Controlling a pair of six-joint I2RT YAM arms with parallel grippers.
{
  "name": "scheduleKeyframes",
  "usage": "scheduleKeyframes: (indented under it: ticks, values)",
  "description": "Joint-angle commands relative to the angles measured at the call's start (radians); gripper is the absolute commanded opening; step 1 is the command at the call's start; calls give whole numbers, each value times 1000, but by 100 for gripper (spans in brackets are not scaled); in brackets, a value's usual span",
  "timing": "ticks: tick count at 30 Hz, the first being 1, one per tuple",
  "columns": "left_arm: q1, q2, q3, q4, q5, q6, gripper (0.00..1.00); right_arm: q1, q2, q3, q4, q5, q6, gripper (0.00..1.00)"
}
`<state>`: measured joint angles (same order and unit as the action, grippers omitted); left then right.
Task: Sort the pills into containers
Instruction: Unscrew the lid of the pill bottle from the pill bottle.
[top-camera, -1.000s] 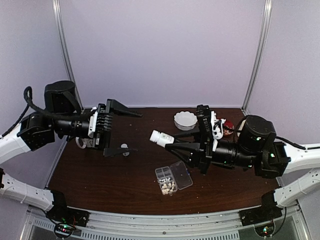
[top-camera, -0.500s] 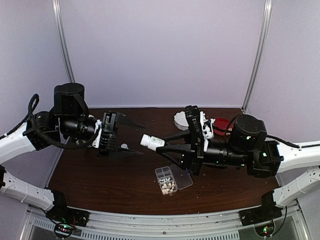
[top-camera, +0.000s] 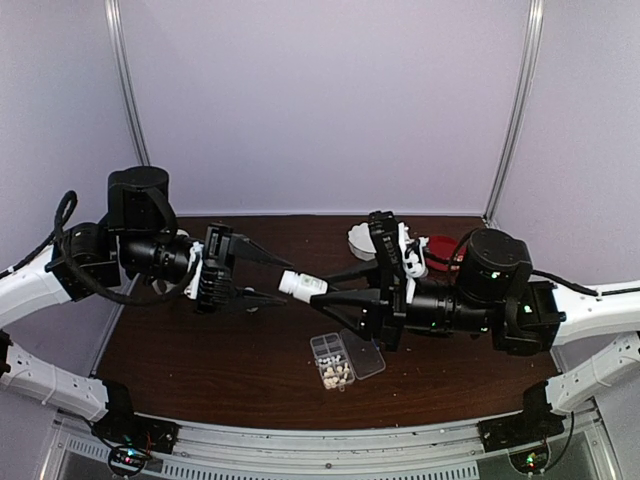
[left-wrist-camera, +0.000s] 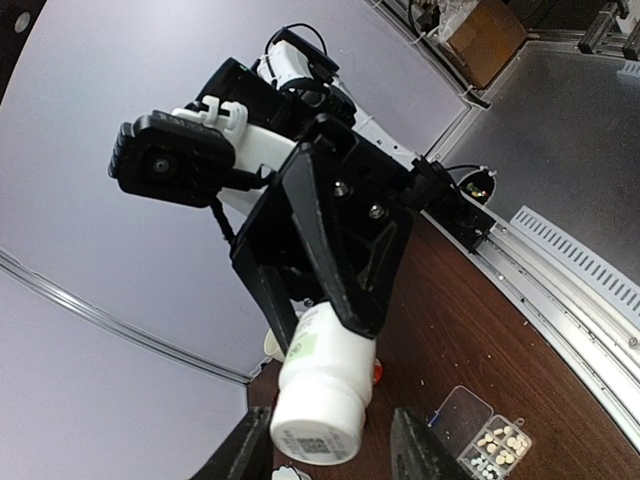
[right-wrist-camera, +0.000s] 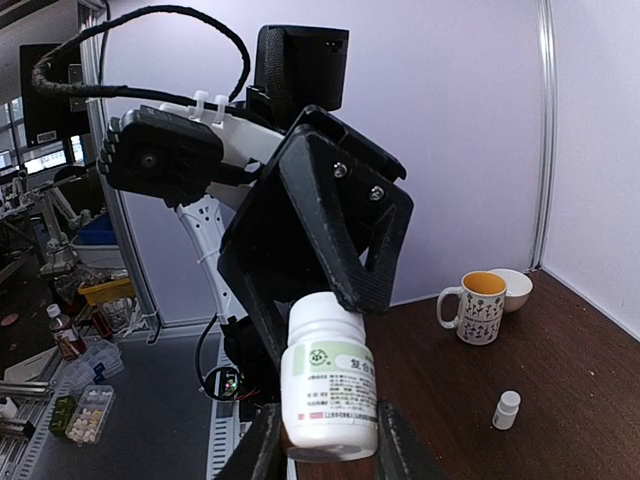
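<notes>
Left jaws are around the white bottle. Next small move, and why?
Probably close the left gripper onto the free end of the white bottle. The right gripper clamps its body, and that end sits between the left jaws with gaps on both sides.

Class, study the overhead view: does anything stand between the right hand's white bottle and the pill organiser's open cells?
Nothing visible does. The organiser lies lid-open on the table, its cells uncovered; the left hand flanks only the free end of the bottle, clear of the organiser.

White bottle (top-camera: 302, 286), cream pills (top-camera: 336, 377), dark-brown table (top-camera: 200, 350)
</notes>
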<state>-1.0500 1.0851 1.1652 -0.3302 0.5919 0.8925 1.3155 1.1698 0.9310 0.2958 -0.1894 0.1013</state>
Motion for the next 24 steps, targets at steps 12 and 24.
scheduleKeyframes:
  ticks: [12, 24]
  values:
    - [-8, -10, 29, 12, -19, -123, 0, -7, 34, 103, -105, -30, -128, 13]
    - [-17, 69, 243, -38, -55, -873, 0, 2, -37, 74, -106, 245, -738, 9]
